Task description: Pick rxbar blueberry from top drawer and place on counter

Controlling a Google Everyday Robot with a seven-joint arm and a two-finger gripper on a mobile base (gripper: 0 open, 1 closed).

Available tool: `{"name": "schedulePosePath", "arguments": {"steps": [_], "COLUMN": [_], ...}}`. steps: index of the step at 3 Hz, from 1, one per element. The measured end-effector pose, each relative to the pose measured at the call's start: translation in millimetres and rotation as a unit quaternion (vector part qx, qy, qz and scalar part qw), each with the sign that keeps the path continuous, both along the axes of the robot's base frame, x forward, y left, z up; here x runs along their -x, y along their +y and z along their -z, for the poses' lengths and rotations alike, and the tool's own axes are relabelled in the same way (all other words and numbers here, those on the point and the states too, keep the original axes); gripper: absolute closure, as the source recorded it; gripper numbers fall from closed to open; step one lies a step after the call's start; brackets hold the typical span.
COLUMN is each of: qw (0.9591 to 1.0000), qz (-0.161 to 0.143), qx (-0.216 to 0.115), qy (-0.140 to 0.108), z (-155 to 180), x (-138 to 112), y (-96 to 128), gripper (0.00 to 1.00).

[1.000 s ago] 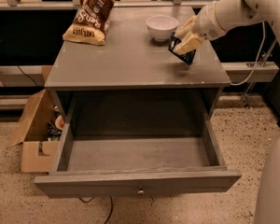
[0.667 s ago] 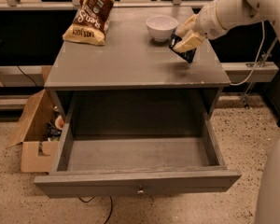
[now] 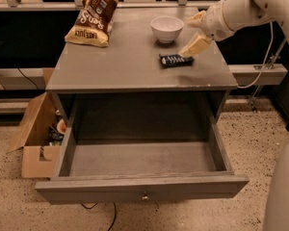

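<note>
Rxbar blueberry (image 3: pixel 175 60) is lying flat on the right part of the counter (image 3: pixel 125 64), just nearer than the white bowl (image 3: pixel 166 28), while the gripper (image 3: pixel 189 36) is hovering over its right end, fingers spread and gripping nothing, and the top drawer (image 3: pixel 139 189) is standing pulled out.

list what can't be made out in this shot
Camera view:
- Print on the bar: too small to read.
- Exactly how high the open gripper is above the bar's right end on the counter: hard to tell from this angle.
- Arm: cut off by the top right edge.
- Box contents: hidden by its flaps.
</note>
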State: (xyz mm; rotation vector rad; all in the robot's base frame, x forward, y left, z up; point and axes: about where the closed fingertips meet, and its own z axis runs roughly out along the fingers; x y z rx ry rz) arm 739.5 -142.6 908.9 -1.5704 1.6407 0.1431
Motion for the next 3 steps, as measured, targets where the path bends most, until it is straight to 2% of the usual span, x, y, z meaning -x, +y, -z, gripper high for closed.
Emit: {"name": "schedulePosePath", "arguments": {"steps": [1,2,3], "qw": [1.0000,0.9988,0.9942], "qz": [0.004,0.036,0.078], "qx": [-0.003,-0.021,-0.046], "qy": [-0.001,-0.028,-0.060], "z": [-1,-25,-54], "x": [2,20,49], "y": [-3,-32,-64], "gripper": [0.00,0.00,0.00]}}
